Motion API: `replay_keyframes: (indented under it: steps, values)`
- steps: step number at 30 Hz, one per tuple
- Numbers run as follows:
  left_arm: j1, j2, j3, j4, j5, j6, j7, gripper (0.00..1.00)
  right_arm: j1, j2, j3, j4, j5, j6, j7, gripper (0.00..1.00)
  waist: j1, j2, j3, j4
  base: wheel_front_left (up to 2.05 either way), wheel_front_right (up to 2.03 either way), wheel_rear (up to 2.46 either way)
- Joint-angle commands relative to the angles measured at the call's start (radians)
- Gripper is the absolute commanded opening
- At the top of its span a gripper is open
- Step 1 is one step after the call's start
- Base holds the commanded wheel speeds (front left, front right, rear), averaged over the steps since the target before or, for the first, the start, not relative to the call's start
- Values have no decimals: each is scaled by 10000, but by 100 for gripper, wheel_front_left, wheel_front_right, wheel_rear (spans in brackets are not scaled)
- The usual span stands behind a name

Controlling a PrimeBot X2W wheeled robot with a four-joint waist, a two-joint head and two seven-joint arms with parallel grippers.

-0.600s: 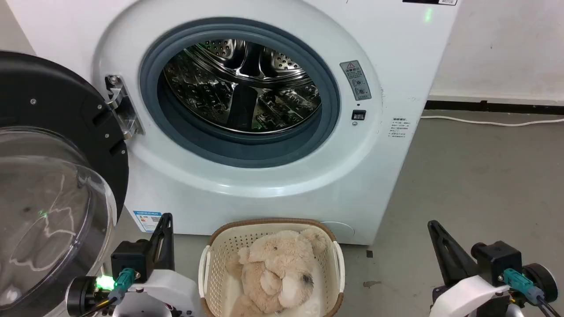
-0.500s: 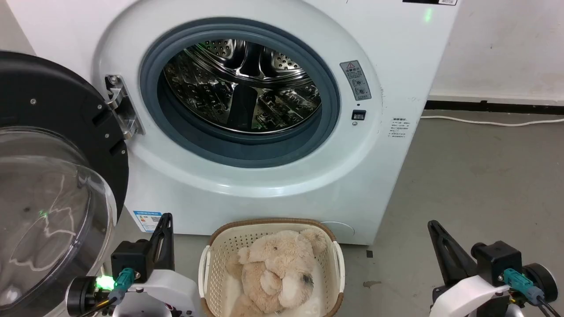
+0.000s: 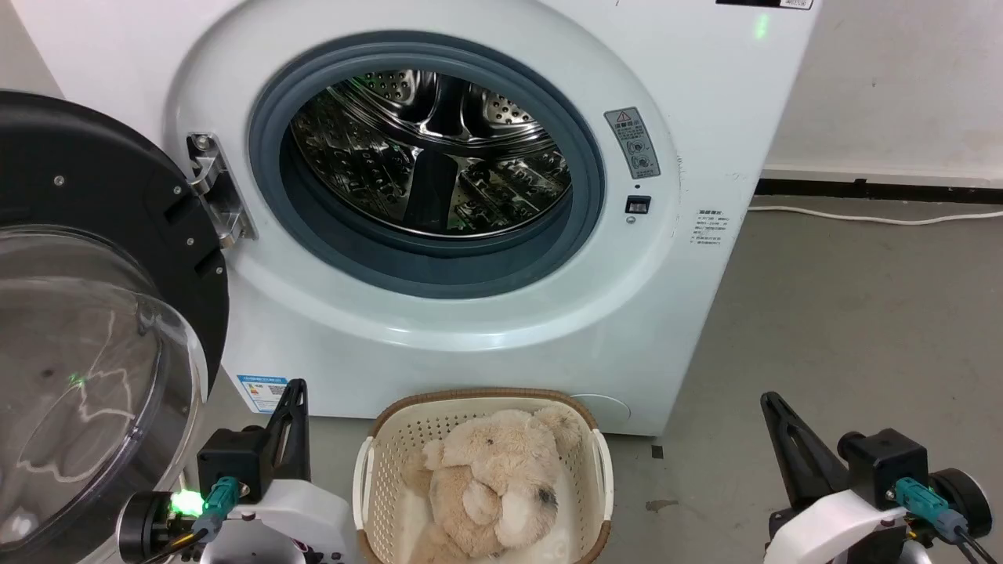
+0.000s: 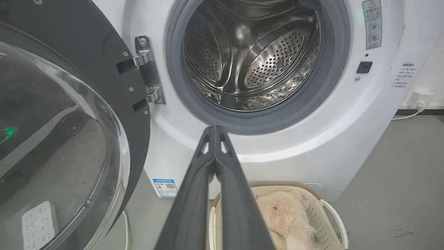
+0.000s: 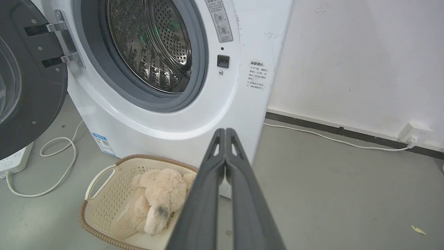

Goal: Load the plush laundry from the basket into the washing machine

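We face a large white front-loading washing machine that stands on a grey concrete floor. Its black-rimmed door with a clear bubble window is swung fully open to our left, hanging from a metal hinge. A grey-blue rubber gasket rings the round opening, and behind it we see the shiny perforated steel drum, with nothing lying in the part we can see.

On the floor just in front of the machine, below the opening, sits a small cream-white perforated plastic basket with a brown woven-look rim and pale side handles. The fluffy cream-beige plush toy lies curled inside it, limbs folded over one another, a small dark patch showing near its lower right.

Our left gripper is at the lower left, beside the basket and apart from it; in the left wrist view its two long dark fingers are pressed together at the tips, empty. Our right gripper is at the lower right, well apart from the basket; in the right wrist view its fingers likewise meet at the tips and hold nothing.

A thin white cable runs along the base of the white wall to the right. A small blue label sticker sits on the machine's lower left corner.
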Motion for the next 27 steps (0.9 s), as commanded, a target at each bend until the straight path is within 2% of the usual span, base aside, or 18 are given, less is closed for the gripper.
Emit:
replay_keyframes:
  steps: [1,26,27]
  values:
    - [143,1,7,-45,16,-43,3,0,-119,-6,1,-41,-51,6,3,0,0,-1,0,0,0,0,0]
    - [0,0,-4,2,-5,4,-2,0,2,0,3,2,7,0,-2,0,0,-1,0,0,0,0,0]
    - [0,0,0,5,-9,6,-4,100,5,0,6,6,10,0,-3,100,0,-1,0,0,0,0,0]
